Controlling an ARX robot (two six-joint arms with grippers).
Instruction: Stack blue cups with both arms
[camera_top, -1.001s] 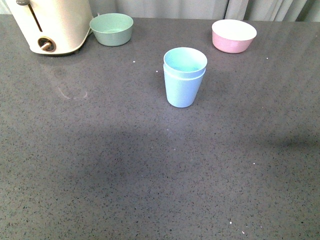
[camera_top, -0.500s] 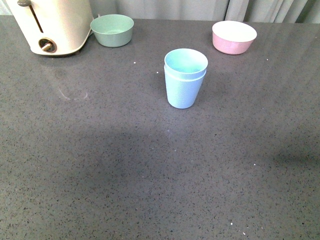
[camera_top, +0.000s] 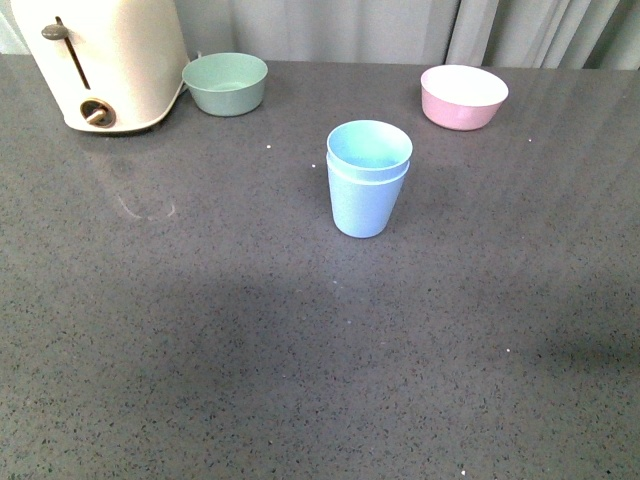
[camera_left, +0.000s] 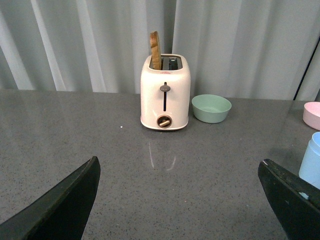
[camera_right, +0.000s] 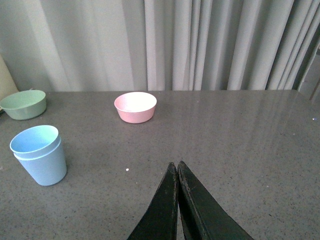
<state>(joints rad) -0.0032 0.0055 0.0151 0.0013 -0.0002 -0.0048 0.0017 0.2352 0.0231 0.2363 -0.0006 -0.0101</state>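
I see the blue cups already nested, one inside the other, upright on the grey tabletop, well ahead of both arms. My left gripper is spread wide with nothing between its fingers; the stack sits off to its right, and the cream toaster and green bowl stand ahead of it. My right gripper is pressed together and empty, with the stack off to its left and the pink bowl ahead. I judge the stacking done, so the main risk is my own: swinging either arm inward could clip the stack and topple it
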